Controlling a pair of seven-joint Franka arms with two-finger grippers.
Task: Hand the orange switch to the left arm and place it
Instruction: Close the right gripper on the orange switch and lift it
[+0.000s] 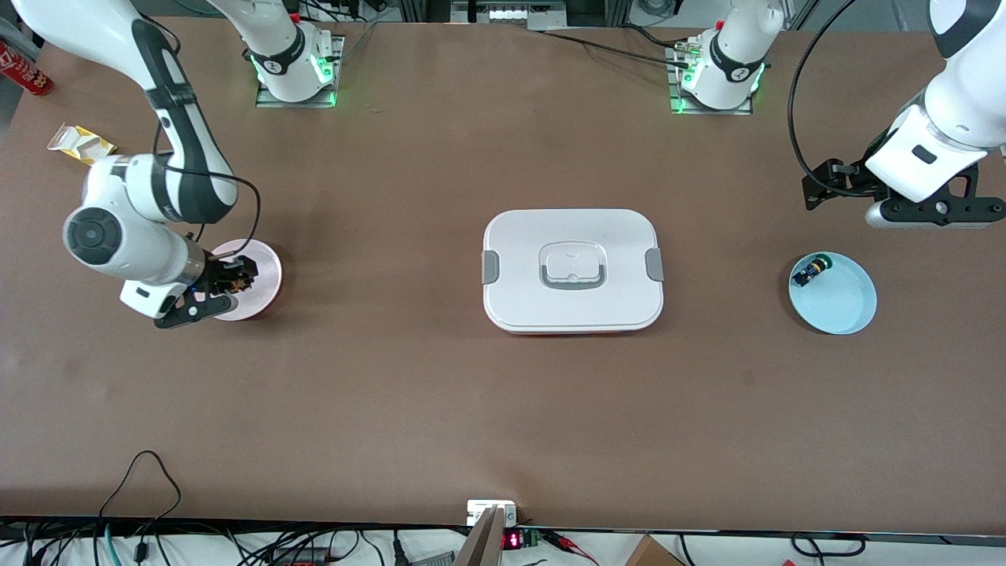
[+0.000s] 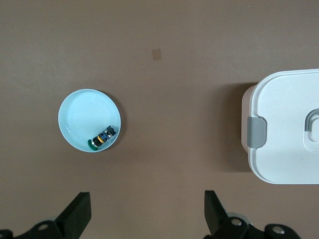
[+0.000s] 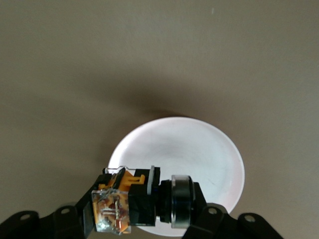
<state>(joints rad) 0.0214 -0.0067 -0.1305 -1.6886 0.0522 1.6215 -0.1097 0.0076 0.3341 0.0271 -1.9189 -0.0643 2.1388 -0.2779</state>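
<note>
My right gripper [image 1: 228, 280] is shut on the orange switch [image 1: 236, 272] and holds it just over the pink plate [image 1: 263, 271] at the right arm's end of the table. In the right wrist view the switch [image 3: 144, 199] lies crosswise between the fingers, with its orange and clear body to one side and its black ringed cap to the other, over the plate [image 3: 199, 149]. The white box [image 1: 574, 236] sits closed at mid table and also shows in the left wrist view [image 2: 284, 129]. My left gripper [image 1: 931, 214] hangs open and empty [image 2: 147, 196] over bare table beside the blue plate.
A blue plate [image 1: 845, 303] at the left arm's end holds a small black switch with a green-yellow cap [image 1: 811, 272]; both show in the left wrist view, plate [image 2: 79, 117] and switch [image 2: 101, 140]. A yellow packet [image 1: 81, 143] and a red can [image 1: 27, 75] lie near the right arm's corner.
</note>
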